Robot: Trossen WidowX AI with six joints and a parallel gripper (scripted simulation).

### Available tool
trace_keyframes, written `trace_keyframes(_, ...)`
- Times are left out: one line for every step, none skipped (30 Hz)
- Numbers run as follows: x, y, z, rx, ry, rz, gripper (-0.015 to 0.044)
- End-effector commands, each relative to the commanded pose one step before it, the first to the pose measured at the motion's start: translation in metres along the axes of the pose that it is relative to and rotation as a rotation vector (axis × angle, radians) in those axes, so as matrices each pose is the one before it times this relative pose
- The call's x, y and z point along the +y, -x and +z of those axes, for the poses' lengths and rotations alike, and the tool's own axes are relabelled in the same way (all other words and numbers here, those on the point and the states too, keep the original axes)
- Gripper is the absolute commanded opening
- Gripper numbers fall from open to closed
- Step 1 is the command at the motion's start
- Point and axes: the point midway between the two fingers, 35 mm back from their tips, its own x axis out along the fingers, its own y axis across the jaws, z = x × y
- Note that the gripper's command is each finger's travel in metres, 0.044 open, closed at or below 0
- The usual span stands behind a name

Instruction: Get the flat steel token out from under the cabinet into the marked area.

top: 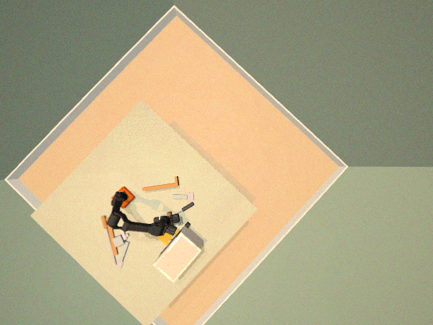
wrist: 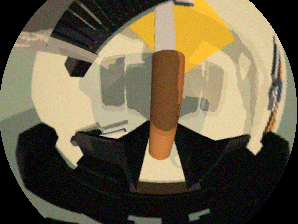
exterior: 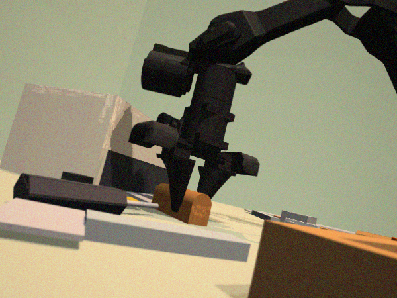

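Observation:
My gripper is shut on the brown handle of a rod tool, low over the table. The tool's thin pale shaft runs from the handle across the yellow marked area towards the cabinet. The cabinet's dark vent front faces the gripper. The steel token shows in no view.
An orange L-shaped tool, a white T-shaped tool and a dark bar lie near the gripper. Orange and grey tools lie left of the arm. An orange block fills the front right of the exterior view.

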Motion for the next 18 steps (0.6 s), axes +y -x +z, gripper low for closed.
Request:
trace_keyframes(-0.00269, -0.00114, -0.00101, -0.00222, -0.0006, -0.00786, 0.0000)
trace_keyframes(0.00017, 0.00000, -0.00108, 0.00011, 0.0000, 0.00002, 0.0000)
trace_keyframes(0.00019, 0.00000, -0.00139, 0.00014, 0.0000, 0.00002, 0.0000)
trace_keyframes(0.00020, 0.00000, -0.00159, 0.00016, 0.0000, 0.00002, 0.0000)
trace_keyframes(0.00020, -0.00001, -0.00184, 0.00018, 0.0000, 0.00002, 0.0000)
trace_keyframes(0.00016, -0.00001, -0.00184, 0.00018, 0.0000, 0.00002, 0.0000)
trace_keyframes(0.00014, -0.00002, -0.00177, 0.00018, 0.0000, 0.00002, 0.0000)
trace_keyframes(0.00012, -0.00002, -0.00172, 0.00017, 0.0000, 0.00002, 0.0000)
trace_keyframes(0.00010, -0.00002, -0.00169, 0.00017, 0.0000, 0.00001, 0.0000)
trace_keyframes(0.00010, -0.00002, -0.00169, 0.00017, 0.0000, 0.00001, 0.0000)
trace_keyframes(0.00010, -0.00002, -0.00185, 0.00019, 0.0000, 0.00001, 0.0000)
trace_keyframes(0.00010, -0.00002, -0.00187, 0.00019, 0.0000, 0.00001, 0.0000)
trace_keyframes(0.00011, -0.00002, -0.00187, 0.00019, 0.0000, 0.00002, 0.0000)
trace_keyframes(0.00011, -0.00002, -0.00187, 0.00019, 0.0000, 0.00002, 0.0000)
trace_keyframes(0.00011, -0.00002, -0.00187, 0.00019, 0.0000, 0.00002, 0.0000)
trace_keyframes(0.00011, -0.00003, -0.00187, 0.00019, 0.0000, 0.00002, 0.0000)
trace_keyframes(0.00011, -0.00003, -0.00187, 0.00019, 0.0000, 0.00002, 0.0000)
trace_keyframes(0.00012, -0.00002, -0.00186, 0.00019, 0.0000, 0.00002, 0.0000)
